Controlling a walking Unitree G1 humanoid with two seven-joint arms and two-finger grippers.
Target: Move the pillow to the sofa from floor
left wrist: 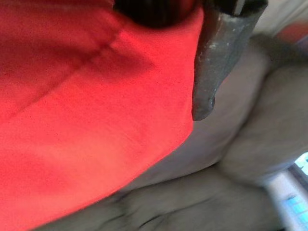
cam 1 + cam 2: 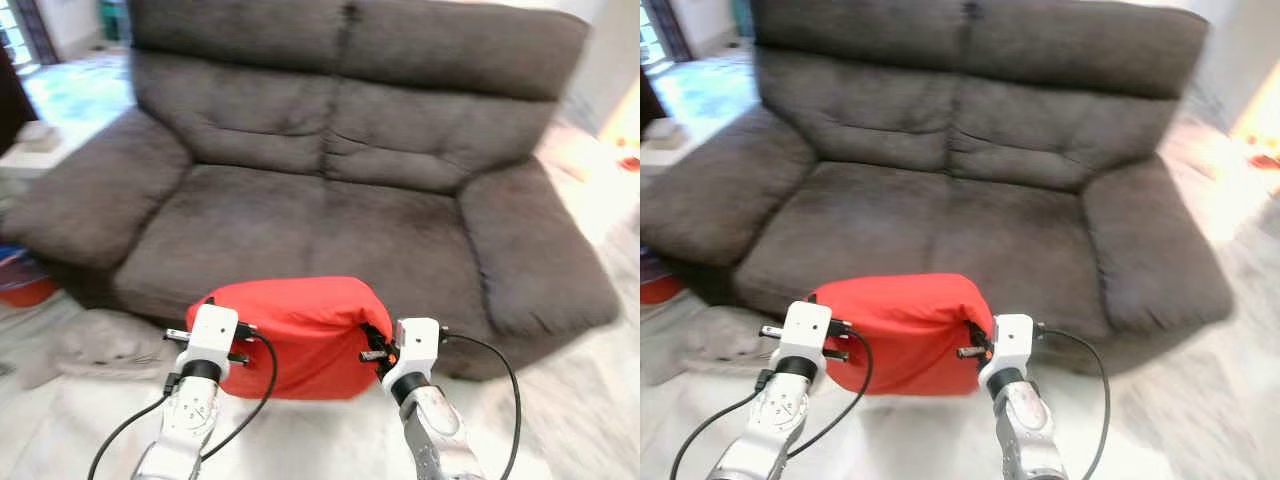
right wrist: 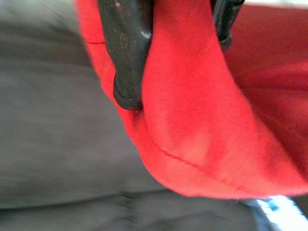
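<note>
Right wrist view: right hand (image 3: 175, 53) pinching red pillow (image 3: 202, 125) edge; left hand (image 1: 192, 57) likewise gripping, sofa (image 2: 330, 200) beyond.

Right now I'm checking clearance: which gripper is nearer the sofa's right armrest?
Right. The right gripper clamps the red pillow's right end, on the side of that armrest; the left gripper grips the pillow's opposite end, farther away.

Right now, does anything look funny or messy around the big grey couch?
Yes: a grey plush cushion lies on the pale floor by the dark grey fabric sofa's front left corner. The red pillow, pinched between both grippers, isn't on the seat yet.
</note>
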